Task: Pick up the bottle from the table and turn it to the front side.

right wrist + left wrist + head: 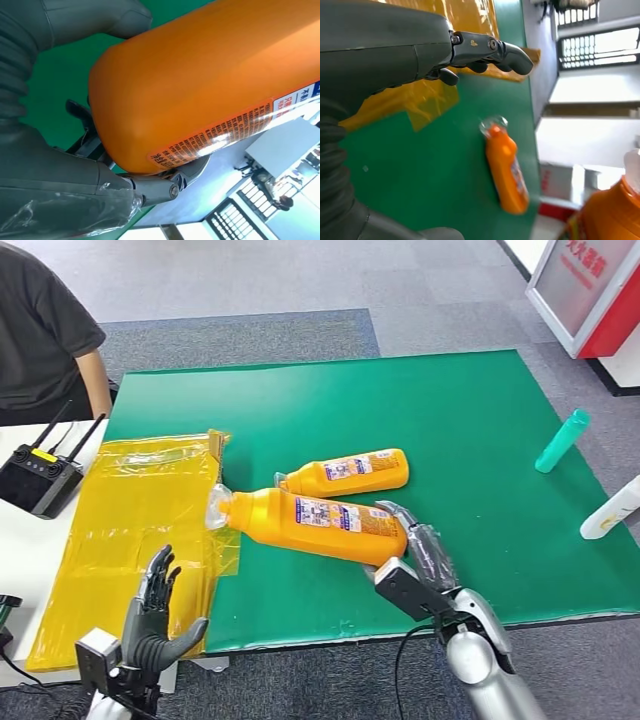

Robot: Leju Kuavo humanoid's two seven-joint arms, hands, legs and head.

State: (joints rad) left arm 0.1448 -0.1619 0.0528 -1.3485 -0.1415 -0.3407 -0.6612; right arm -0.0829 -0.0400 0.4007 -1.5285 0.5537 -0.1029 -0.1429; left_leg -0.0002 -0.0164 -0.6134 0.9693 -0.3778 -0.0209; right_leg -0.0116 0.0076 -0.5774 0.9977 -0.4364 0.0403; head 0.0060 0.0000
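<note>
My right hand [416,545] grips the base end of a large orange bottle [317,521], its clear cap pointing left over the green mat [483,440]. Up close, the bottle's orange body [203,85] lies against my right hand [75,190], thumb on one side and fingers [181,177] on the other. A second orange bottle [351,472] lies on the mat just behind it, also seen as the orange bottle [506,172] in the left wrist view. My left hand [155,615] hovers open near the table's front left, fingers [490,50] spread.
Yellow plastic bags [128,530] cover the mat's left side. A teal bottle [562,440] and a white bottle [611,510] stand at the right edge. A black remote controller [38,475] sits on the white table at left, beside a person in a black shirt [45,340].
</note>
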